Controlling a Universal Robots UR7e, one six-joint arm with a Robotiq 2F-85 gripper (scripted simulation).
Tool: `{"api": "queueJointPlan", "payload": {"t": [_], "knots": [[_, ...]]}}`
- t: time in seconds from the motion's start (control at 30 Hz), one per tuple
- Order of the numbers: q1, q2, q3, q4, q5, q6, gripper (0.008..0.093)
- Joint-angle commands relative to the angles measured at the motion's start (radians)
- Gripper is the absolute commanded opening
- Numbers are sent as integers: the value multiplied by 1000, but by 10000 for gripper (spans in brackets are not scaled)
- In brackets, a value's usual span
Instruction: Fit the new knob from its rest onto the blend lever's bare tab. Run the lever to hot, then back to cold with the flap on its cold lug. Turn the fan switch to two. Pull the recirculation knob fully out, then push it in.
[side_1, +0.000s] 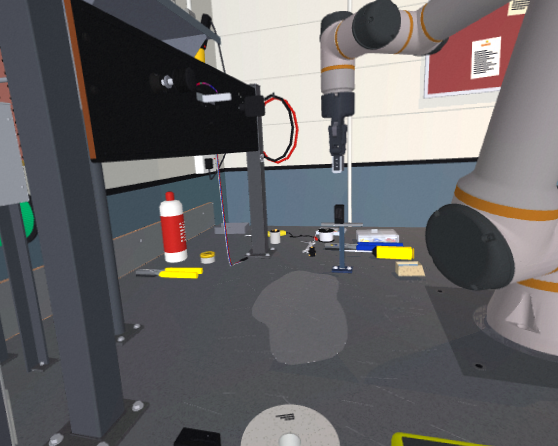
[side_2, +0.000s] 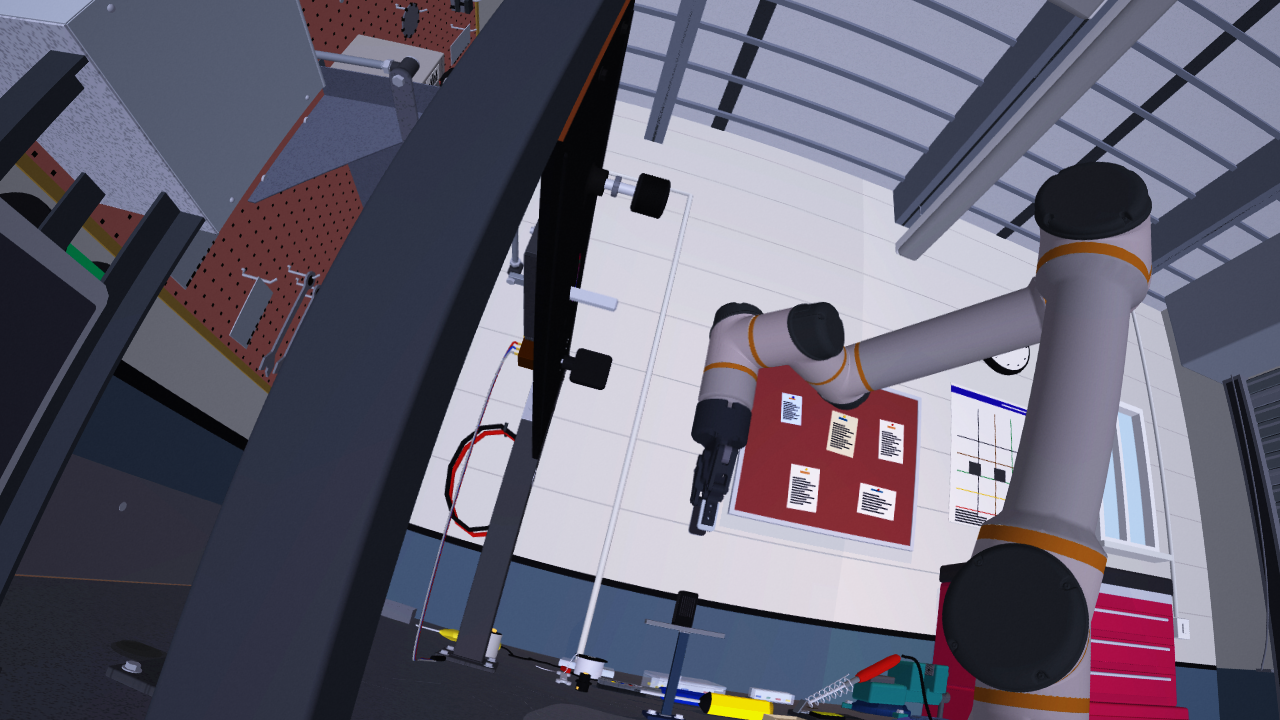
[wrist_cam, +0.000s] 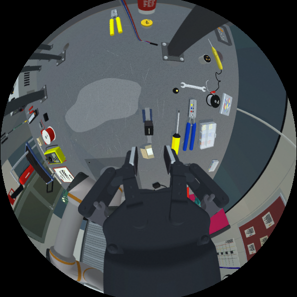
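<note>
The black control panel (side_1: 165, 100) is seen edge-on, so its face is largely hidden. The blend lever's bare white tab (side_1: 213, 97) sticks out of it. A black knob (side_2: 651, 195) stands out on a stem above the tab, and another black knob (side_2: 590, 368) sits below it. The new black knob (side_1: 339, 213) stands upright on its rest, a small pedestal (side_1: 342, 247) on the table. Directly above it my gripper (side_1: 338, 167) hangs open and empty, pointing down. The wrist camera shows the knob (wrist_cam: 148, 128) below the fingers (wrist_cam: 151, 156).
A clear parts box (side_1: 377, 235) lies right of the pedestal, with a yellow-handled screwdriver (side_1: 394, 252) and blue pliers. A red-and-white bottle (side_1: 173, 228) stands to the left. The panel's post (side_1: 257, 175) rises left of the pedestal. The robot base (side_1: 505, 240) fills the right.
</note>
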Motion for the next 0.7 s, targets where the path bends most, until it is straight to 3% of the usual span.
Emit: {"api": "queueJointPlan", "payload": {"t": [0.0, 0.67], "knots": [[0, 0, 1, -2, 0, 0, 480], [0, 16, 68, -85, 0, 0, 480]]}}
